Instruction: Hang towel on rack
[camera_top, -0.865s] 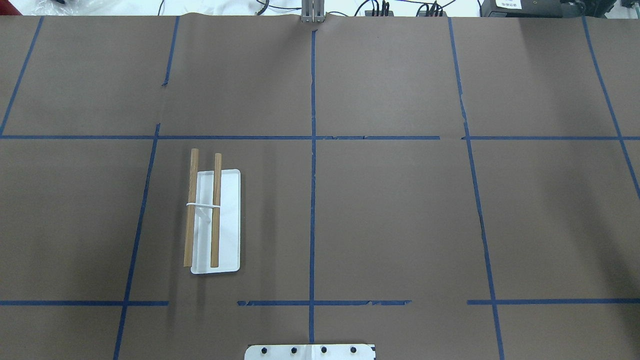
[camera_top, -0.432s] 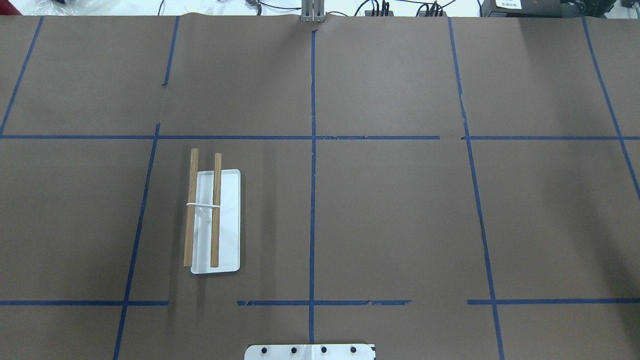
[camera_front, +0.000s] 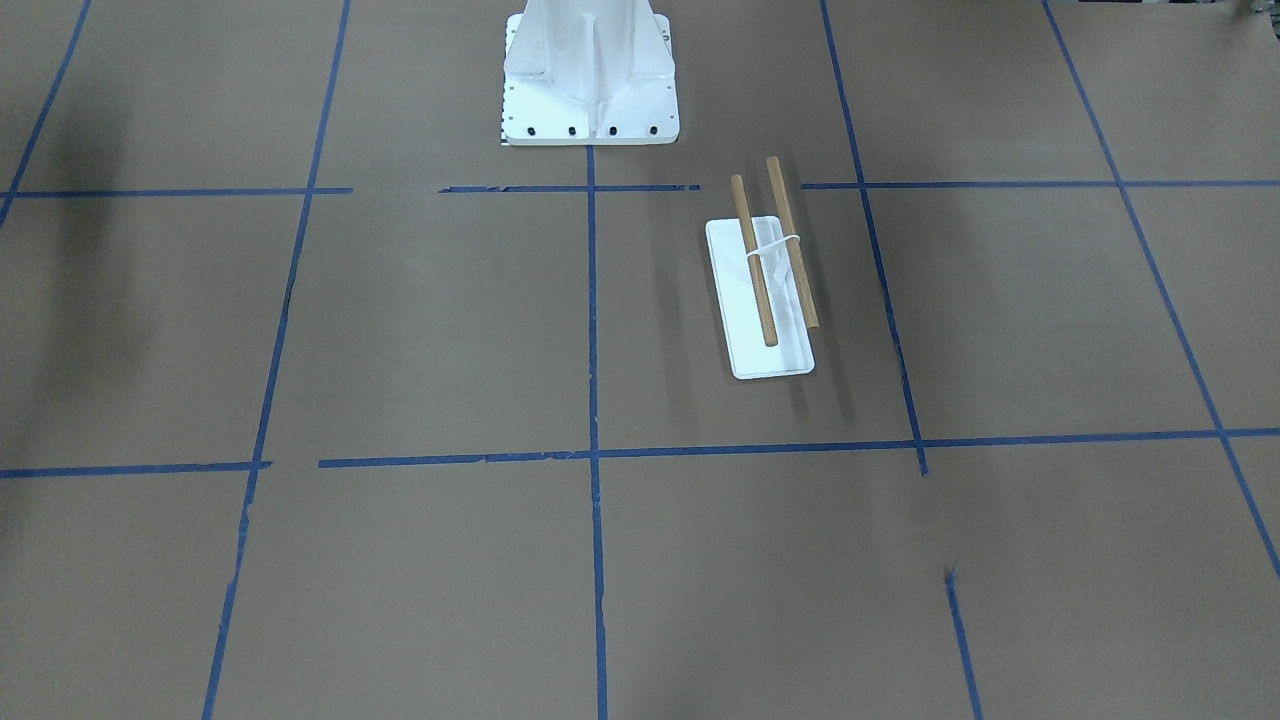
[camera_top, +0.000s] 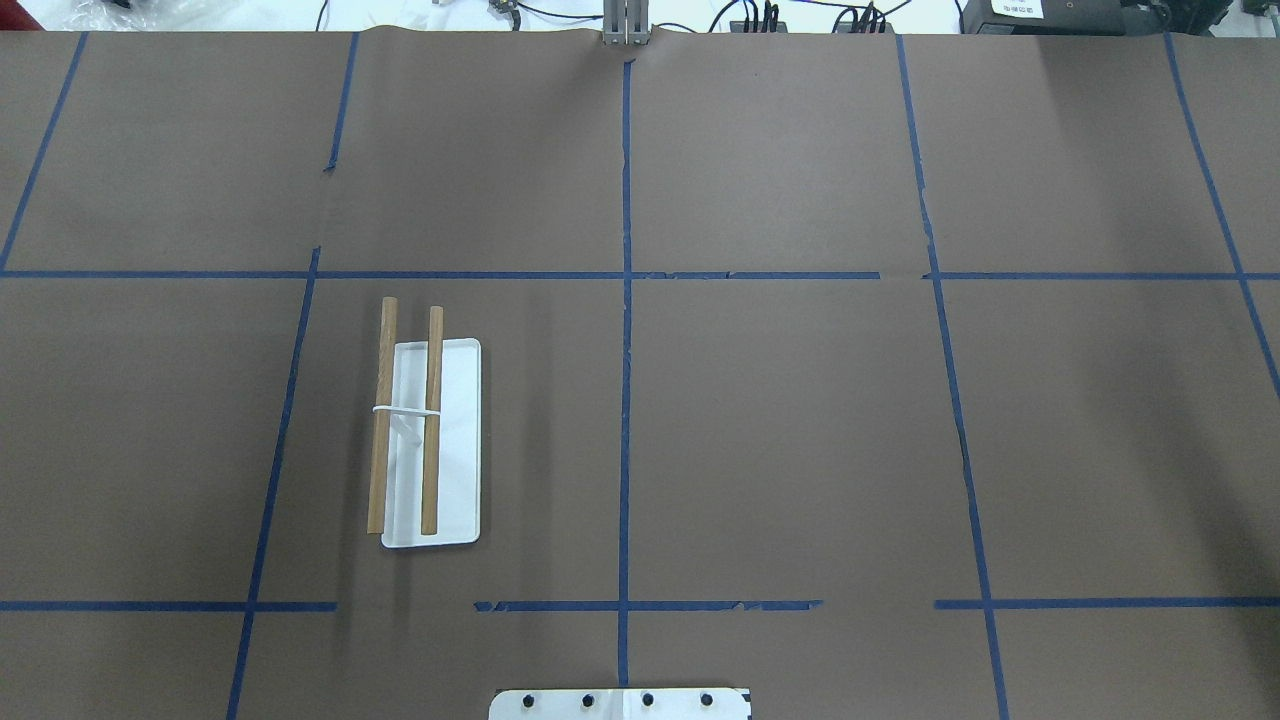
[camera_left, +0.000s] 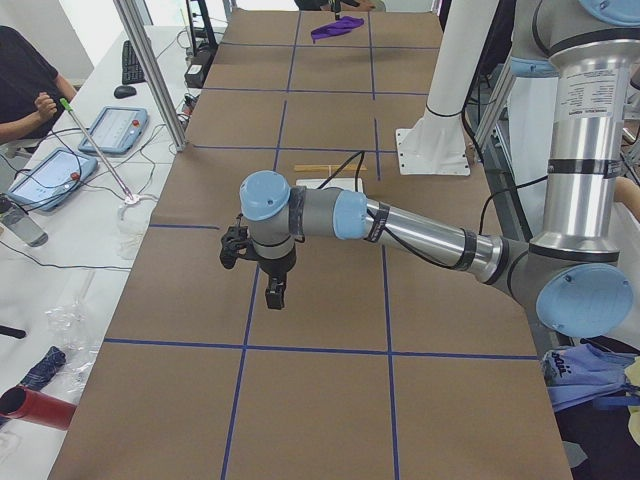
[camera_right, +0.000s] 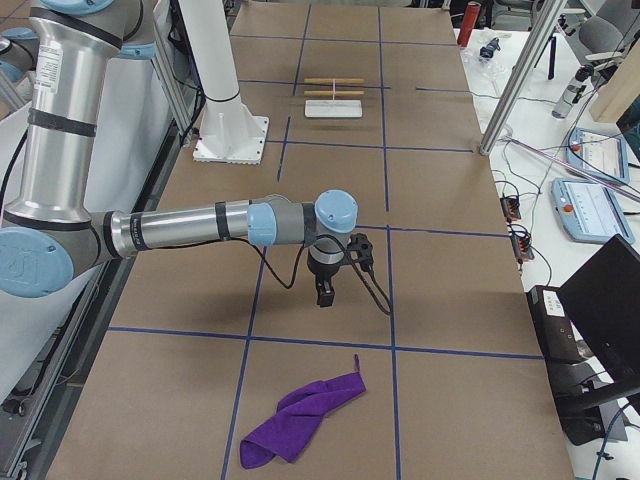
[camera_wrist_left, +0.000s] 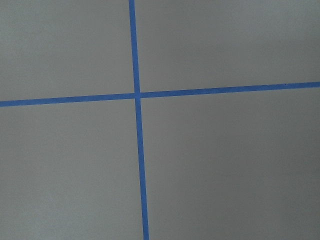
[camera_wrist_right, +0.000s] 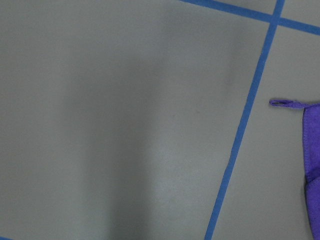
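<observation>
Purple towel (camera_right: 300, 420) lies crumpled, well apart from the bare rack (camera_top: 458, 450): we have everything left. Our left gripper (camera_left: 274, 293) and right gripper (camera_right: 326, 294) hover; released or clenched, we cannot tell.

No writing is legible: the printed label (camera_left: 588, 92) on the left arm (camera_left: 420, 232) and a white sticker (camera_top: 1016, 8) on a black box (camera_top: 1080, 16) (both too small) cannot be read.

Bare counter (camera_top: 800, 450) is seen on every side of the rack (camera_top: 430, 440), and its two bars are open from above. The white pedestal (camera_front: 590, 75) is set at the robot's edge, well apart from the rack. Only bare counter is found between the towel (camera_right: 300, 420) and the right hand (camera_right: 326, 297).
</observation>
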